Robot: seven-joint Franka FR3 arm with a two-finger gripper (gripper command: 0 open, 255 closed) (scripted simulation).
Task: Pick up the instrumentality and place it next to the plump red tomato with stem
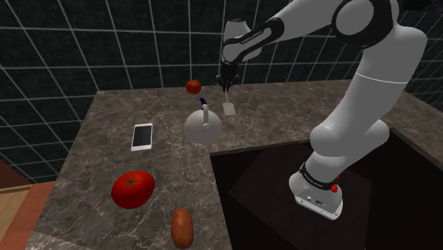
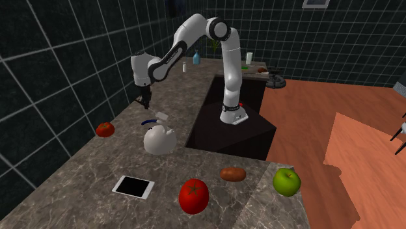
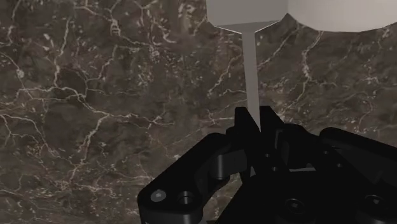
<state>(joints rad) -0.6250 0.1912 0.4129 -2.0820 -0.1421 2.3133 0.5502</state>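
Shoulder view: the gripper is clamping the top of a pale spatula. The spatula is hanging blade-down over the dark marble counter, just beside a white kettle, on that view's right of it. A small tomato is sitting near, behind the kettle twd the tiled wall. The big tomato, red w/ a stem, is lying well apart from the spatula, w/ a phone and a brown potato near it.

2nd exterior view: gripper is hovering beyond small tomato & kettle. Big tomato is sitting btwn phone & potato, w/ a green apple beyond.

Wrist view: fingers are pinching the spatula's thin handle, w/ the blade at the far end over the counter & the kettle's pale curve beside it.
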